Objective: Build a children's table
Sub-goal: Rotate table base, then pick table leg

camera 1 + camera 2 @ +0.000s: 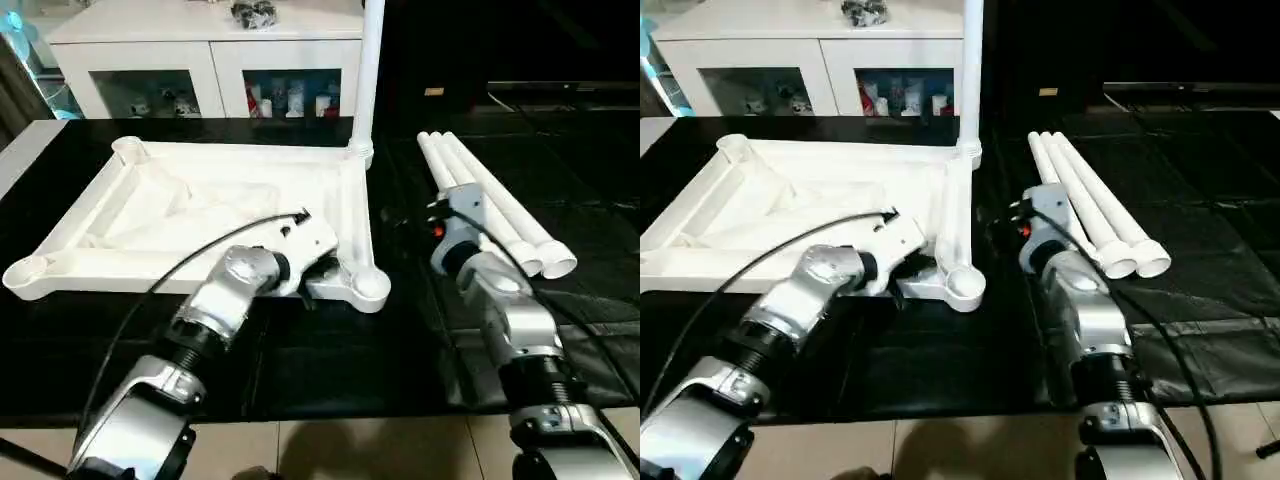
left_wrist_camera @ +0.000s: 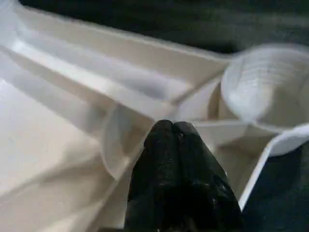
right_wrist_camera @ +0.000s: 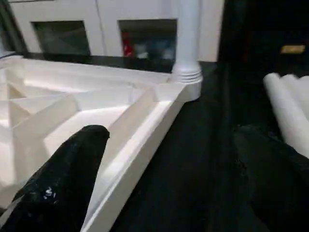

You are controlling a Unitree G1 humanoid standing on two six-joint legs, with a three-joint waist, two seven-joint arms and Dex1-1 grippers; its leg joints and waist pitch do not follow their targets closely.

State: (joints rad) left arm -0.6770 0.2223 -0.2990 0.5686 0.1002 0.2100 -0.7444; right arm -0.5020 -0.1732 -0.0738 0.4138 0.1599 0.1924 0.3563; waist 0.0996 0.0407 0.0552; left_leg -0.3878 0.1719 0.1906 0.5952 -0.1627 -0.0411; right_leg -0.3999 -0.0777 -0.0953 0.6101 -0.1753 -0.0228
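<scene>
Tabletop lies underside up on the black counter, one leg upright in its far right socket. Three spare legs lie just right. Left claw pinched together, empty, at the near right socket; right claw spread wide. Next, probably: grab a spare leg, seat it there. White cabinet behind.

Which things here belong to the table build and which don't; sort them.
Job:
tabletop, upside down
fitted leg, upright in far corner socket
three loose legs
left gripper, shut
right gripper, open

Not:
cabinet
</scene>
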